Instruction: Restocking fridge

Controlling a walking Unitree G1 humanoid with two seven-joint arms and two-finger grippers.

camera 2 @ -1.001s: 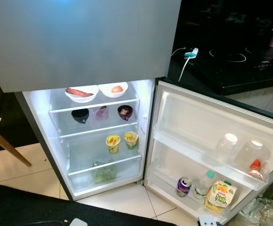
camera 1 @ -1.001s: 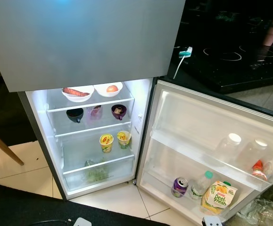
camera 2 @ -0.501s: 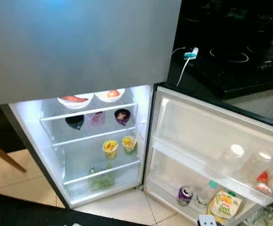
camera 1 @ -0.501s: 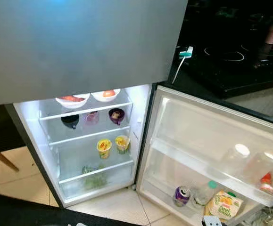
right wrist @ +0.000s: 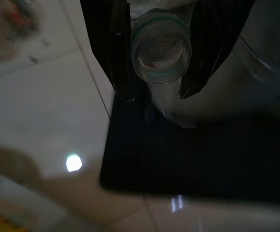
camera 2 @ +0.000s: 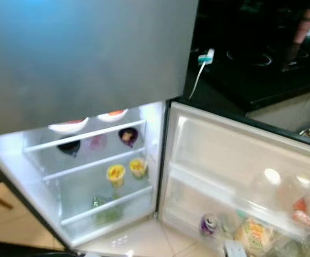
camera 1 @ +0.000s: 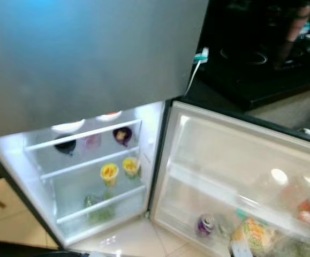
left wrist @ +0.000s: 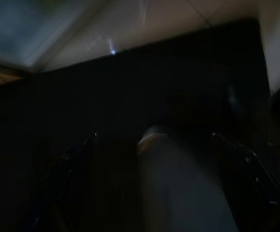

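The fridge (camera 1: pixel 160 160) stands open under a shut grey freezer door (camera 1: pixel 90 53), whose lower edge overhangs the top shelf and hides most of two white bowls (camera 2: pixel 69 126) there. On the shelf below sit a dark cup (camera 1: pixel 65 144), a pale pink one and a purple bowl (camera 1: pixel 122 135); lower still, two yellow tubs (camera 1: pixel 109 172) stand side by side near the shelf's front edge, with open shelf to their left. Greens (camera 1: pixel 97 206) lie in the bottom drawer. The door (camera 1: pixel 235 160) swings wide to the right, its upper part bare — the middle rack holds clear bottles (camera 1: pixel 272 179) and a red-capped one at the far right, the bottom rack a purple can (camera 1: pixel 204 225) and a juice carton (camera 1: pixel 251 235), blurred. Pale floor tiles (camera 1: pixel 133 243) lie open before the cabinet. Beyond the door's top edge a black cooktop (camera 1: pixel 262 59) carries a white cable (camera 1: pixel 195 72). In the right wrist view the right gripper (right wrist: pixel 155 94) has its two fingers (right wrist: pixel 115 53) closed against the neck of a clear bottle (right wrist: pixel 161 50) with a green ring, seen mouth-on, over tile and a dark mat edge. The left wrist view is very dark: the left gripper (left wrist: pixel 164 145) has fingers spread either side of a pale rounded shape that I cannot identify
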